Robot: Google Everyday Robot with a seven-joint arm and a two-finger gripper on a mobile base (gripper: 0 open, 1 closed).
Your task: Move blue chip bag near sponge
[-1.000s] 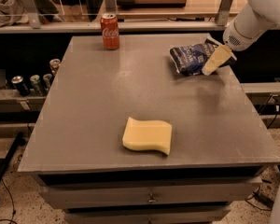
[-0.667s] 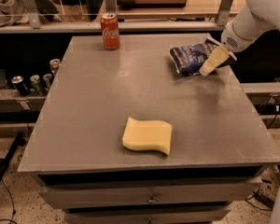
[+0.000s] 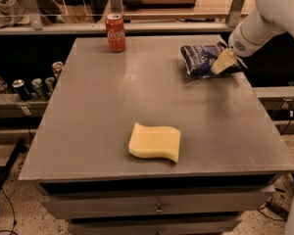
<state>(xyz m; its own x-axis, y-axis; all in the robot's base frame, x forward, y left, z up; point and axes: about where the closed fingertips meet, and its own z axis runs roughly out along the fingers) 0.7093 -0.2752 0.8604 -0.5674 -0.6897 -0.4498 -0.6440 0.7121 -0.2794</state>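
The blue chip bag (image 3: 197, 58) is a crinkled navy foil bag lying at the far right of the grey table (image 3: 108, 97). The sponge (image 3: 154, 142) is pale yellow with wavy edges and lies near the table's front edge, well apart from the bag. My gripper (image 3: 222, 62), on the white arm coming in from the upper right, is down at the bag's right end and overlaps it. That end of the bag is hidden behind the gripper.
A red cola can (image 3: 115, 32) stands upright at the table's far left edge. Several drink cans (image 3: 33, 87) sit on a low shelf left of the table. A rail with glass panels (image 3: 137, 26) runs behind the table. The white arm (image 3: 269, 18) fills the upper right.
The gripper has shifted very slightly left at the bag's right end. The bag has shifted slightly right and crumpled; the sponge and can have not moved.
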